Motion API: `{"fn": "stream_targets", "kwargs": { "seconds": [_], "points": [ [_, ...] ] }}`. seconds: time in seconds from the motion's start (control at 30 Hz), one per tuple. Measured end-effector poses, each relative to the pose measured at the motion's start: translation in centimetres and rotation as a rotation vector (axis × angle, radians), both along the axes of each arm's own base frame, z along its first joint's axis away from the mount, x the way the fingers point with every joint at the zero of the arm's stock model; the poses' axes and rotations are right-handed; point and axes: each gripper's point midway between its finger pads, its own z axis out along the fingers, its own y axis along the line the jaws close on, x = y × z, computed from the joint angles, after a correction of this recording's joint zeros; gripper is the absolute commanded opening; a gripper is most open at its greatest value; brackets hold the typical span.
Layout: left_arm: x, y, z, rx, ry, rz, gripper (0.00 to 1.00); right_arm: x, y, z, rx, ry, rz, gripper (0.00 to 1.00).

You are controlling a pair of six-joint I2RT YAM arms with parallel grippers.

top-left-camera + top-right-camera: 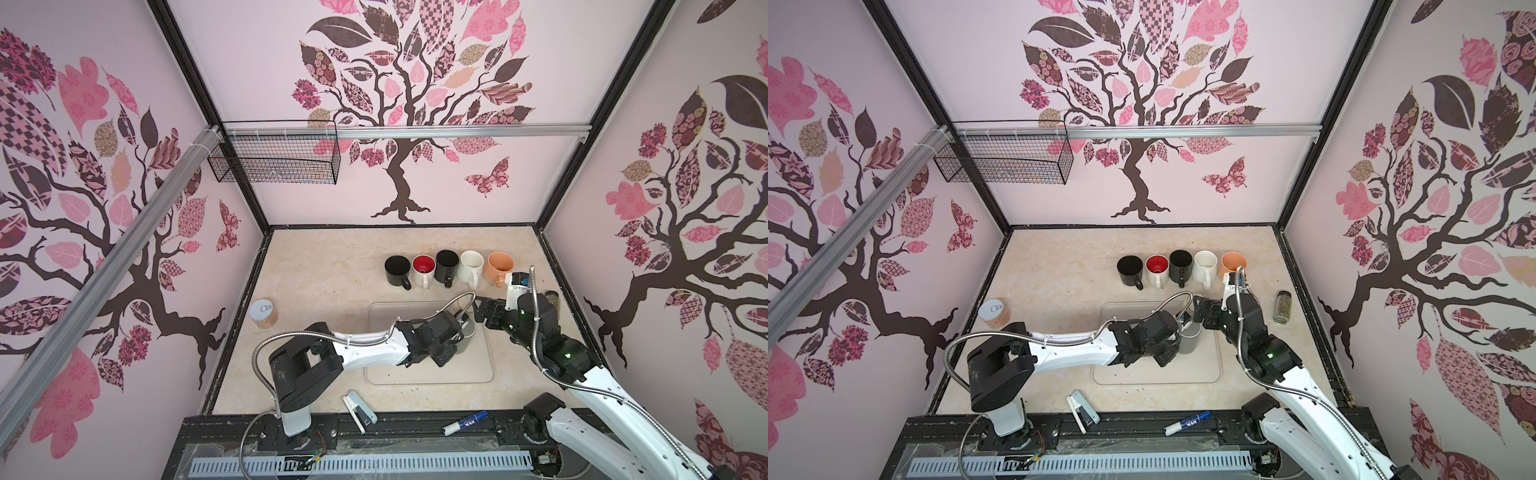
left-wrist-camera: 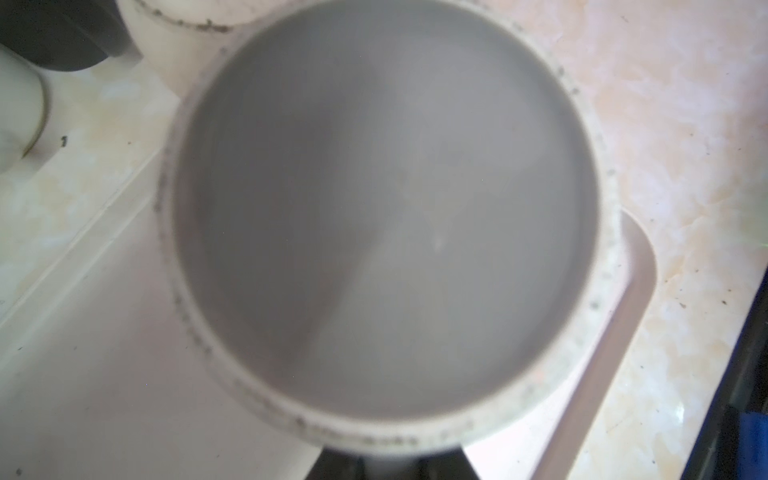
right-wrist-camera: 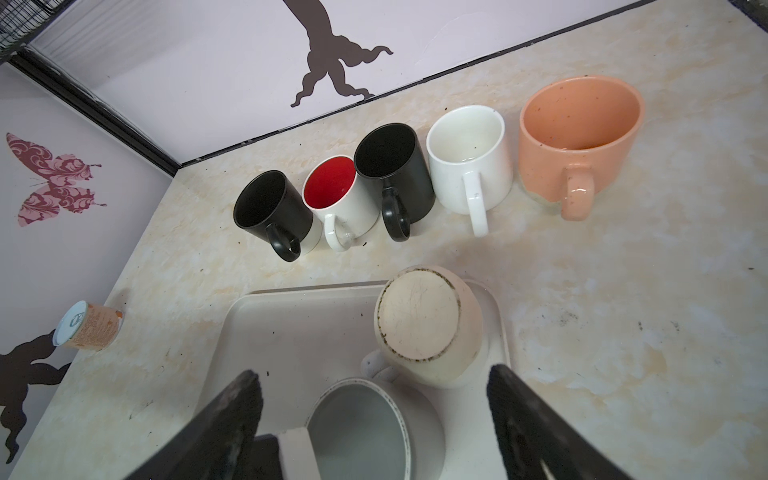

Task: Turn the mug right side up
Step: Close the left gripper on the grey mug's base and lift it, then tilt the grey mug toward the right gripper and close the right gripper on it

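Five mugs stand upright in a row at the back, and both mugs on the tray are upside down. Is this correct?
Yes. The cream mug on the tray is upside down; the grey mug beside it also has its base upward, as the right wrist view shows. The five mugs at the back do stand upright in a row.

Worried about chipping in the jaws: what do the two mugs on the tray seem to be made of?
Cream mug: likely stoneware, cream glaze with dark specks; its matte base shows fine crackle lines. Grey mug: probably similar ceramic, smooth grey glaze on the recessed base, speckled cream foot ring.
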Motion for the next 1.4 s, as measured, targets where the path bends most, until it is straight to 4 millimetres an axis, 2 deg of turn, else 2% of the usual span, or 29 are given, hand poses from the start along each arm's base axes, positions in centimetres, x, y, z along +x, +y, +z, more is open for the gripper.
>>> {"fn": "stream_targets", "kwargs": {
  "seconds": [0.23, 0.4, 0.53, 0.63, 0.73, 0.9, 1.1, 1.17, 1.27, 1.4],
  "points": [
    [-0.2, 3.1, 0.9, 0.064, -0.022, 0.052, 0.00, -0.5, 0.7, -0.3, 0.042, 0.023, 0.033, 0.86],
    [0.2, 4.3, 1.8, 0.080, -0.043, 0.079, 0.00, -1.0, 1.4, -1.8, 0.072, 0.065, 0.065, 0.85],
    [0.9, 5.6, 1.0, 0.098, -0.035, 0.112, 0.00, -1.4, 1.9, -3.4, 0.085, 0.110, 0.086, 0.84],
    [1.3, 6.7, 0.5, 0.104, -0.026, 0.141, 0.00, -1.5, 2.3, -3.4, 0.100, 0.118, 0.104, 0.83],
    [1.5, 7.6, 1.3, 0.081, -0.021, 0.162, 0.00, -1.7, 3.1, -2.9, 0.143, 0.112, 0.141, 0.82],
    [2.5, 8.4, 5.4, -0.028, -0.042, 0.201, 0.00, -2.3, 5.6, -2.5, 0.300, 0.116, 0.240, 0.81],
    [4.3, 10.5, 10.7, -0.177, -0.078, 0.284, 0.00, -3.2, 8.6, -4.0, 0.517, 0.201, 0.351, 0.82],
    [4.9, 11.2, 12.2, -0.231, -0.075, 0.317, 0.00, -3.4, 9.3, -3.2, 0.578, 0.202, 0.386, 0.82],
    [5.5, 12.1, 14.4, -0.316, -0.069, 0.365, 0.00, -3.2, 10.1, -1.0, 0.660, 0.162, 0.430, 0.82],
    [5.7, 12.7, 17.6, -0.444, -0.076, 0.409, 0.00, -2.7, 11.0, 1.3, 0.776, 0.119, 0.476, 0.81]
  ]
}}
